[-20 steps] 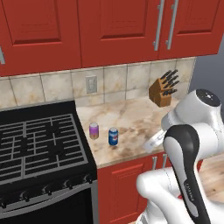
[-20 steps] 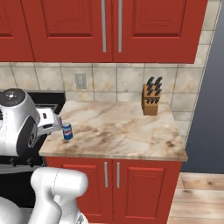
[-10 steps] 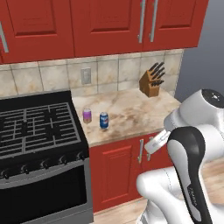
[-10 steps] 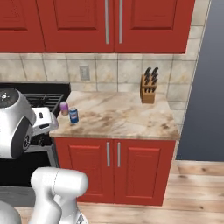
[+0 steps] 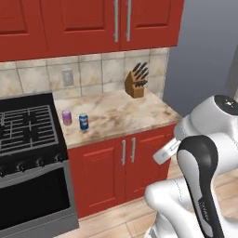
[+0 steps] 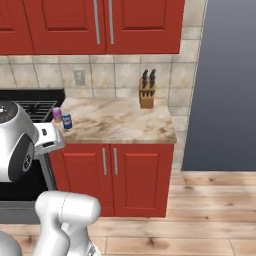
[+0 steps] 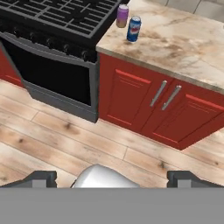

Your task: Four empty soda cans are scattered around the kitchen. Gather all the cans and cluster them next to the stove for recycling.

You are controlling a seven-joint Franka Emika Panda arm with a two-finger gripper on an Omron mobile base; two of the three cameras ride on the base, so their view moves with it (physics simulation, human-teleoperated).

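Two soda cans stand side by side on the beige counter just right of the stove (image 5: pixel 25 132): a purple can (image 5: pixel 67 117) and a blue can (image 5: pixel 83 122). From the right base view the purple can (image 6: pixel 57 114) and blue can (image 6: pixel 67 121) sit at the counter's left end beside the stove (image 6: pixel 32 107). The hand view looks down on the purple can (image 7: pixel 122 16), blue can (image 7: pixel 134 29) and black range (image 7: pixel 52 19) from well back over the floor. My gripper (image 7: pixel 113 179) is open, its fingertips (image 7: pixel 41 178) wide apart and holding nothing, far from the cans.
A wooden knife block (image 5: pixel 136 81) stands at the counter's back right by the tiled wall. Red cabinet doors (image 7: pixel 153 105) run under the counter and red wall cabinets (image 6: pixel 100 25) above. Wood plank floor (image 7: pixel 65 144) lies between me and the cabinets. A grey wall (image 6: pixel 225 85) is at the right.
The whole picture has shifted: the base has backed away from the counter and the scene looks smaller and further left. Both cans stay in place beside the stove.
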